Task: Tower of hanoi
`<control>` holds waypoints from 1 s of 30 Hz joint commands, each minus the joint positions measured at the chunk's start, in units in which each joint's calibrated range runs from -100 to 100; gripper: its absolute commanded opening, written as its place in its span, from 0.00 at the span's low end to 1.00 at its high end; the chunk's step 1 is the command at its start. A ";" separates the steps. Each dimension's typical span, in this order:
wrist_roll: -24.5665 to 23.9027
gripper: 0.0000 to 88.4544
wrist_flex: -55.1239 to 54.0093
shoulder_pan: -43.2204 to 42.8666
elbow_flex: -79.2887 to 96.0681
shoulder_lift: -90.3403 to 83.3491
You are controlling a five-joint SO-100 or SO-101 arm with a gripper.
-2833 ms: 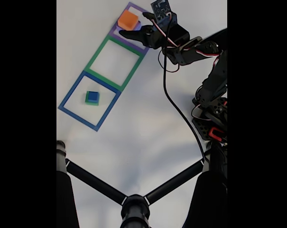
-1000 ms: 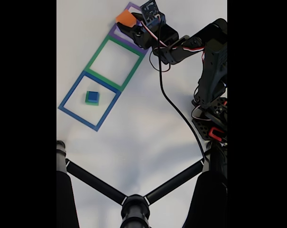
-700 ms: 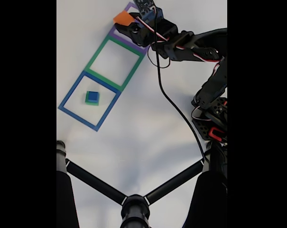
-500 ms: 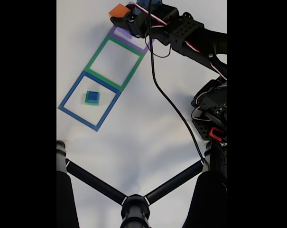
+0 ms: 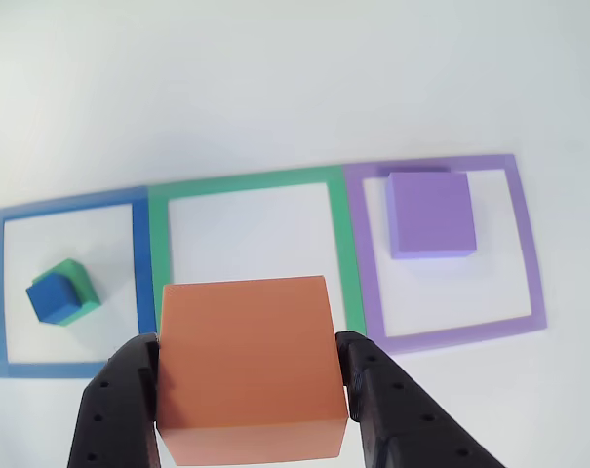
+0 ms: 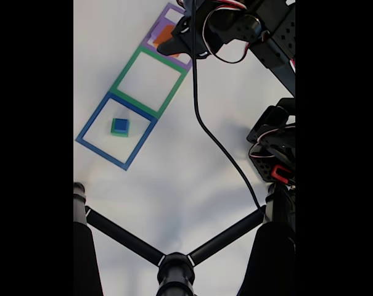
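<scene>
Squarely between the black fingers of the gripper [image 5: 248,375], clamped from both sides: the orange block [image 5: 248,366].

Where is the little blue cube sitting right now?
In the other view, the blue cube sits atop the green block inside the blue frame at the far left, beside the green frame.
</scene>
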 commanded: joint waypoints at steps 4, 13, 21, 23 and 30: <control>0.00 0.12 0.26 -4.73 2.91 -5.31; 0.00 0.12 -30.58 -5.26 35.08 -10.28; 0.00 0.12 -63.61 -4.73 56.89 -5.39; 0.00 0.12 -70.40 -4.50 60.34 -3.23; 0.00 0.12 -93.07 -3.35 67.34 8.55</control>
